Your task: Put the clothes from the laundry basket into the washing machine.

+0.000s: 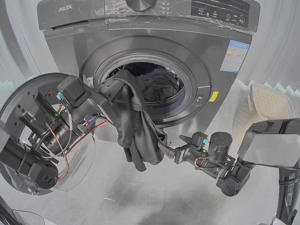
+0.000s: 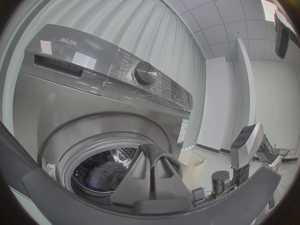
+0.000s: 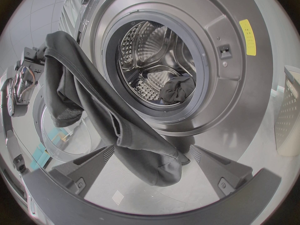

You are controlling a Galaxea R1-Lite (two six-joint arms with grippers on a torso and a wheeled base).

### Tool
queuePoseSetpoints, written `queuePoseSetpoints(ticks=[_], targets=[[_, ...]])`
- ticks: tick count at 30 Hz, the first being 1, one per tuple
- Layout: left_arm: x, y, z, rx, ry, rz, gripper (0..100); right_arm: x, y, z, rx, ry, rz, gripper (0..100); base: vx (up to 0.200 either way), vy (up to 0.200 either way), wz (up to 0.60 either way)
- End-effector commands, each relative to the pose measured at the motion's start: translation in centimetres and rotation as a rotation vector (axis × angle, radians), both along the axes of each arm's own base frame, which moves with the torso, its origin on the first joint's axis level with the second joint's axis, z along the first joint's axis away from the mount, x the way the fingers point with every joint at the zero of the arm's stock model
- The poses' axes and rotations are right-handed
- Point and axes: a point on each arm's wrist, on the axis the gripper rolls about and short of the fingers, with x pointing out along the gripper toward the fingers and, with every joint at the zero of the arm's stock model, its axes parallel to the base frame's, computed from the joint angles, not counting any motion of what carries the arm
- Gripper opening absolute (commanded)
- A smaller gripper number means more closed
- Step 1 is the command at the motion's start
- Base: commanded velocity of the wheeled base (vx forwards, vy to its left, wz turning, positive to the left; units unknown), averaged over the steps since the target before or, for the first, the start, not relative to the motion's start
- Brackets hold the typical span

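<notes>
A black garment hangs from my left gripper, which is shut on its top at the left rim of the washing machine opening. The cloth drapes over the closed fingertips. The garment's lower end lies between the spread fingers of my right gripper, which is open low in front of the machine. More dark clothes lie inside the drum. The cream laundry basket stands to the right of the machine.
The round glass door is swung open on the left, behind my left arm. The grey floor in front of the machine is bare. Pale curtains hang on both sides.
</notes>
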Motion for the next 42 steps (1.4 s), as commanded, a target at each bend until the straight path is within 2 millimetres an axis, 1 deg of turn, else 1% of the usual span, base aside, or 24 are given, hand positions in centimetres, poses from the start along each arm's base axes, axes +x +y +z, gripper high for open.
queuePoseSetpoints(ticks=[1,5,9,13,21,24,34,35,40,42], targets=[[-0.1,0.0,0.1,-0.001,-0.003,-0.003,0,1.1,0.7,-1.9,-0.016,0.021,-0.001,100,0.0,0.0,0.0],[-0.2,0.0,0.2,-0.002,-0.005,-0.006,0,2.3,1.6,-2.2,0.001,-0.007,0.001,100,0.0,0.0,0.0],[-0.2,0.0,0.1,-0.001,-0.004,-0.006,0,3.4,2.5,-2.1,0.016,-0.025,0.002,100,0.0,0.0,0.0],[-0.3,0.0,0.2,-0.001,-0.005,-0.007,0,4.5,3.4,-1.2,0.05,-0.072,0.005,100,0.0,0.0,0.0],[-0.2,0.1,0.2,-0.008,0.002,-0.008,0,4.3,3.8,-1.3,0.052,-0.076,0.016,100,0.0,0.0,0.0],[-0.2,0.1,0.1,-0.007,0.004,-0.008,0,4.1,3.7,-1.8,0.042,-0.062,0.016,100,0.0,0.0,0.0],[-0.1,0.0,-0.1,-0.003,0.011,-0.01,0,4.1,4.4,-1.2,0.061,-0.088,0.027,100,0.0,0.0,0.0],[-0.1,0.0,-0.2,-0.002,0.012,-0.008,0,4.1,4.3,-1.2,0.062,-0.09,0.027,0,0.0,0.0,0.0],[0.0,0.0,-0.4,0.002,0.019,-0.007,0,3.7,4.4,-1.1,0.073,-0.104,0.036,0,0.0,0.0,0.0],[0.1,0.1,-0.5,0.004,0.025,-0.004,0,3.2,4.3,-1.0,0.074,-0.104,0.041,0,0.0,0.0,0.0]])
